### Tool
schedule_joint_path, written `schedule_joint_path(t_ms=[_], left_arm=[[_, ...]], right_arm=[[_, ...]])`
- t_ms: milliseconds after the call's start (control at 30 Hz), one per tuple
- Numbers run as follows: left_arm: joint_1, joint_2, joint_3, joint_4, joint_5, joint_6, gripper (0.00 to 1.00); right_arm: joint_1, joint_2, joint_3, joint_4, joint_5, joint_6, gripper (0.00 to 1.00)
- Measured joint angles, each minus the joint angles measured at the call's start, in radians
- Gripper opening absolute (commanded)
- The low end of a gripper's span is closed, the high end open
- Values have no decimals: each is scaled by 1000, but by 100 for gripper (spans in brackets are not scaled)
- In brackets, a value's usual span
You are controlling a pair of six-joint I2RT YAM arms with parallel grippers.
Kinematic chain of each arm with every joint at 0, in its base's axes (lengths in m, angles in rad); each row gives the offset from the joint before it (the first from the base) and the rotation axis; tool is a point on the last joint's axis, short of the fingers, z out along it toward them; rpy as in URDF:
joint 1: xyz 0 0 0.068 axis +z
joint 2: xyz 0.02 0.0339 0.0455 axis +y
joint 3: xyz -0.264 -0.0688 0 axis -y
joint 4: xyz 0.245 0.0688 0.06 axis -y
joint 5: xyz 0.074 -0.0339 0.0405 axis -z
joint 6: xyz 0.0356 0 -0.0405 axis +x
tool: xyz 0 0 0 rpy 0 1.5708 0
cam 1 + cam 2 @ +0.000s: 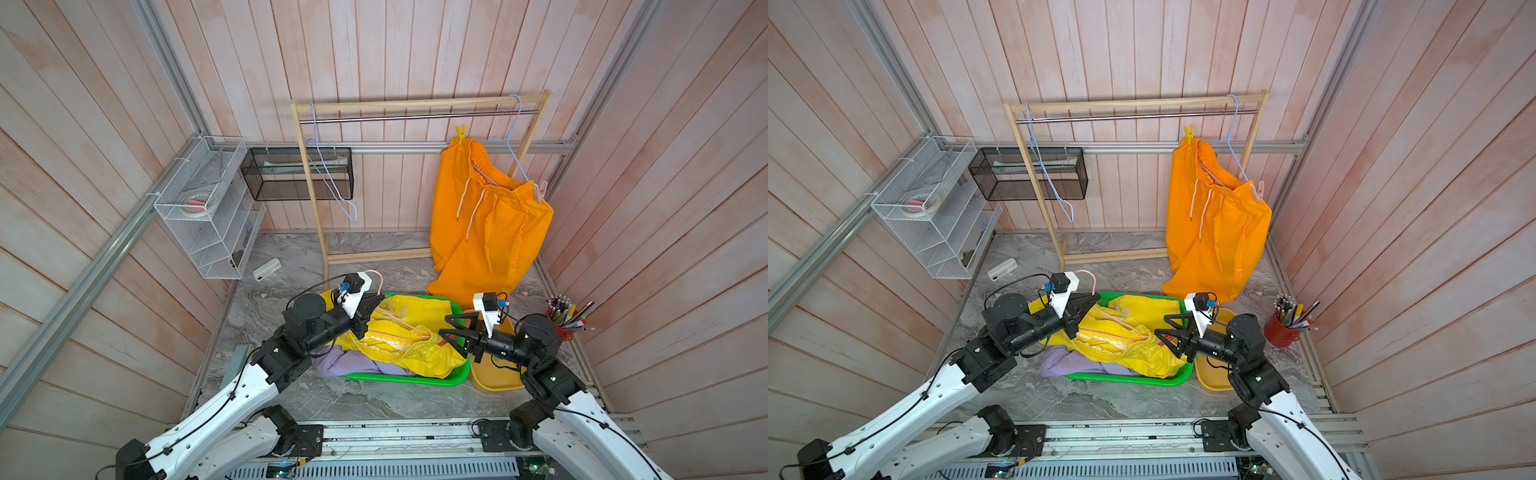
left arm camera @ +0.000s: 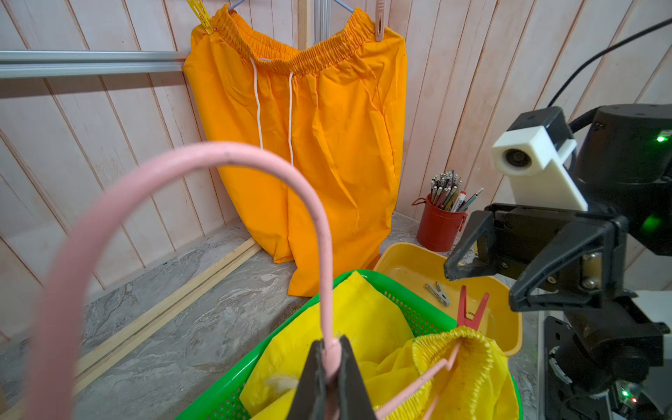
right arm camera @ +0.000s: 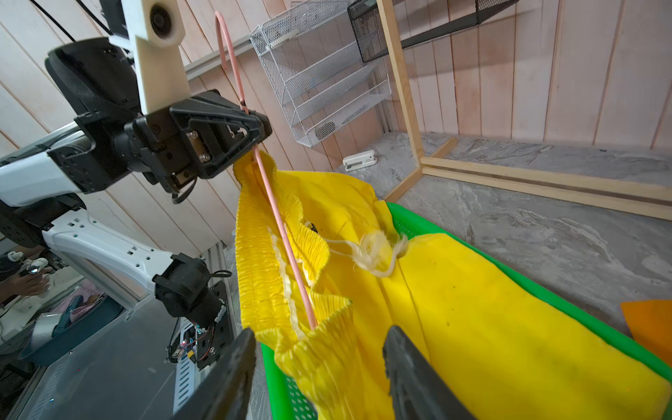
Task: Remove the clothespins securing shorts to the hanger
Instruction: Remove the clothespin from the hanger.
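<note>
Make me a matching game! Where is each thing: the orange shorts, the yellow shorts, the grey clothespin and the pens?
1 orange shorts
2 yellow shorts
3 grey clothespin
4 pens

A in the green basket
B in the red cup
C hanging on the wooden rack
D in the yellow tub

Pairs: 1-C, 2-A, 3-D, 4-B
</note>
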Motion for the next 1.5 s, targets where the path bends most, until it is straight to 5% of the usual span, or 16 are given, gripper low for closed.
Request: schedule_joint_path(t_ms=[400,800,1100,1500], left_arm=[[86,-63,5,-56,89,8,0],[101,-71,5,-34,157,-11,0],[101,-71,5,-17,165,-19,0],[103,-68,5,-11,176,-29,0]], right_arm=[[0,-202,-255,266,-5,193,58],[0,-143,-284,417,-8,269,56],[0,-35,-286,541,-38,311,38],[0,-90,-291,569,-43,320,20]])
